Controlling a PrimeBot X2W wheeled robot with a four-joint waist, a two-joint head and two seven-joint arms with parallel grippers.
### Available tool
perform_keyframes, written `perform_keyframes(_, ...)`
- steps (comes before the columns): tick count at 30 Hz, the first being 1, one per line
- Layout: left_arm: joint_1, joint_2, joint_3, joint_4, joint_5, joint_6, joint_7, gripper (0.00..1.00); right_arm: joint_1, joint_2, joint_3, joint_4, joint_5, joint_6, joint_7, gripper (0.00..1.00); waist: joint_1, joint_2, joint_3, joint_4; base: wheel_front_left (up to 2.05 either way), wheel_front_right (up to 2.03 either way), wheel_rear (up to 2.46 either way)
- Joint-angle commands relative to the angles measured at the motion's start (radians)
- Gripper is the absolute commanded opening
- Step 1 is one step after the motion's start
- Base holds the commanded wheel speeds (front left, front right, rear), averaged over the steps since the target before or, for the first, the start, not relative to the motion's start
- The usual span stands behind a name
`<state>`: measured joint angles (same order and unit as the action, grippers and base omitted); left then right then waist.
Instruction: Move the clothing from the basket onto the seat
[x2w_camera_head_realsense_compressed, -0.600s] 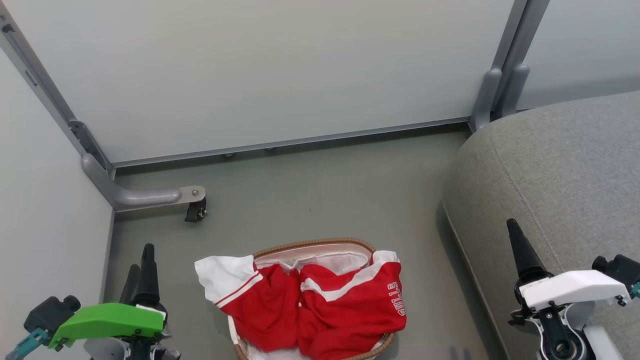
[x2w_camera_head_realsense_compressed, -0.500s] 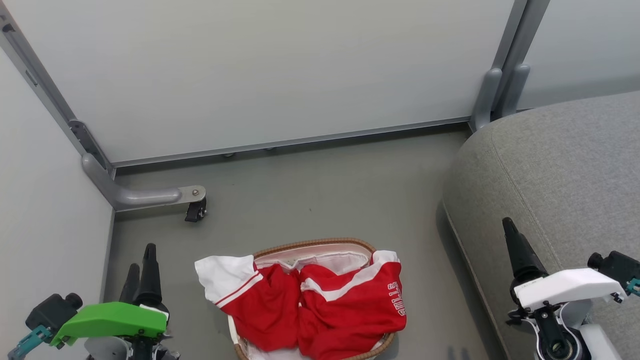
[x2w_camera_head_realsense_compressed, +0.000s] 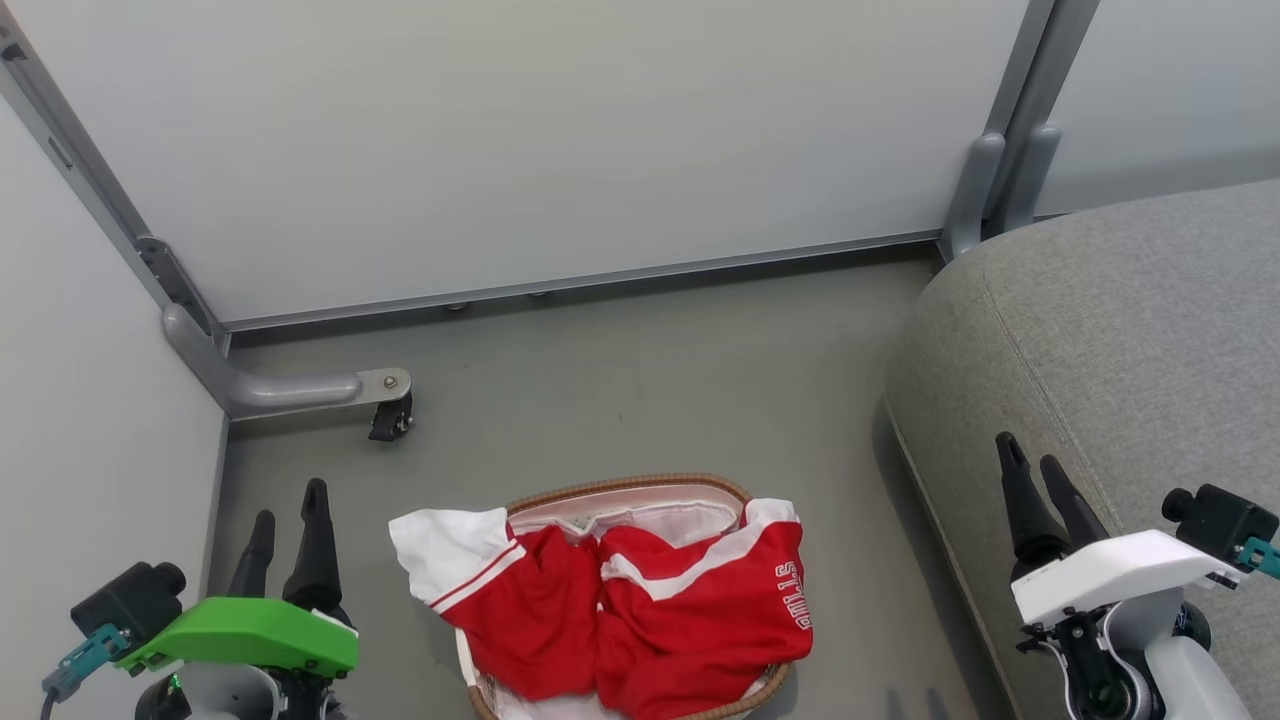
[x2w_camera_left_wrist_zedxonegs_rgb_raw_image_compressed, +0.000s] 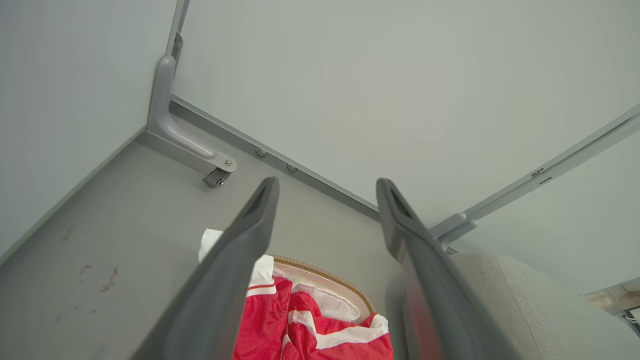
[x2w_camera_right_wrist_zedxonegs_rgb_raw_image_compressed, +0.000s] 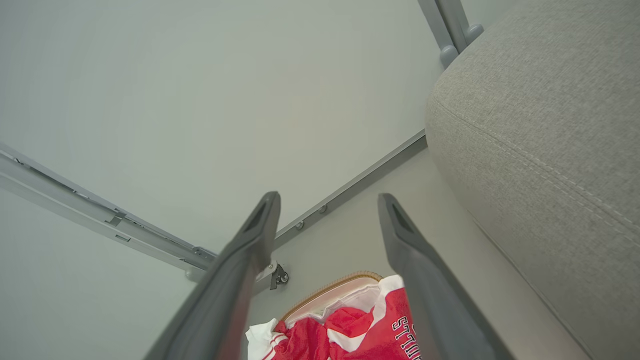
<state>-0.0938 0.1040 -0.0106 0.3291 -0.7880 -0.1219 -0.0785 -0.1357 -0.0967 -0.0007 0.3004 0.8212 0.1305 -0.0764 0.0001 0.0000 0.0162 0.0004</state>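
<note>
Task not started: clothing (x2w_camera_head_realsense_compressed: 640, 610) heaped in basket (x2w_camera_head_realsense_compressed: 620, 488), bottom centre; seat (x2w_camera_head_realsense_compressed: 1130, 330), right, holds none. Left gripper (x2w_camera_head_realsense_compressed: 290, 503), right gripper (x2w_camera_head_realsense_compressed: 1027, 451): jaws wide, empty.

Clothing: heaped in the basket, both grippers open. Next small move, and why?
Probably swing the right gripper left and down toward the clothing near its lettering. Its jaws stand open and empty by the seat, the clothing lies untouched, draped over the rim of the basket, and the seat is on that arm's side, so the carry should be short.
</note>
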Motion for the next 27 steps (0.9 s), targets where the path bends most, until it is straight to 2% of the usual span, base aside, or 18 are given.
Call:
perform_keyframes(1,-0.025,0.013,-0.007,-0.014,0.043,0.004,-0.011,1.00,-0.030,-0.012,0.005,-0.002,-0.039,0.000,-0.013,1.00,-0.0001,0.0000,0.000,0.000,0.00,0.00,0.00)
perform_keyframes(15,-0.008,0.030,-0.044,-0.030,0.210,0.003,-0.052,1.00,-0.032,-0.016,0.028,0.029,-0.211,0.000,-0.054,1.00,-0.0001,0.0000,-0.003,-0.001,0.00,0.00,0.00)
perform_keyframes(27,0.017,0.014,-0.040,-0.038,0.323,0.001,-0.084,1.00,-0.015,-0.017,0.031,0.041,-0.343,0.000,-0.087,1.00,-0.0001,0.0000,-0.010,-0.003,0.00,0.00,0.00)
